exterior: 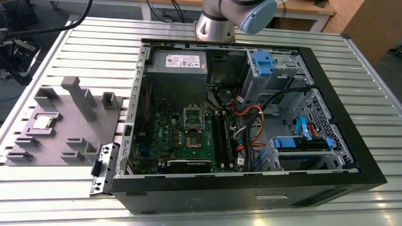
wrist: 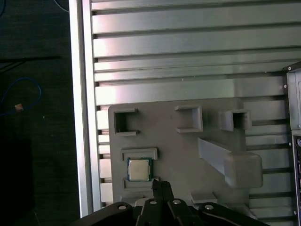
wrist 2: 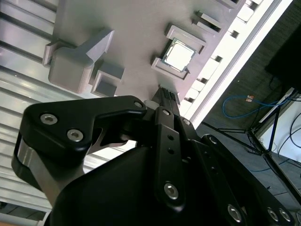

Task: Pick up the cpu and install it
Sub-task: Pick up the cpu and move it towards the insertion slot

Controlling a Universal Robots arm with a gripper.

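Observation:
The cpu (exterior: 42, 122) is a small silvery square chip lying in a framed pocket of the grey holder plate (exterior: 69, 127), at the exterior view's left. Both wrist views look down on the cpu (wrist 2: 178, 54) (wrist: 139, 169). My gripper (wrist 2: 167, 96) (wrist: 162, 186) hovers above the plate, a short way beside the chip and not touching it. Its black fingers are pressed together with nothing between them. The open computer case (exterior: 251, 188) lies on the table, and the motherboard's square socket (exterior: 193, 120) sits near its middle.
The holder plate carries raised grey blocks (wrist: 235, 165) and several small frames near the chip. Cables (exterior: 251, 117), blue drive brackets (exterior: 264, 63) and memory sticks (exterior: 220, 136) crowd the case. The ribbed aluminium table's edge (wrist: 84, 117) runs close to the plate. The arm's base (exterior: 217, 26) stands behind the case.

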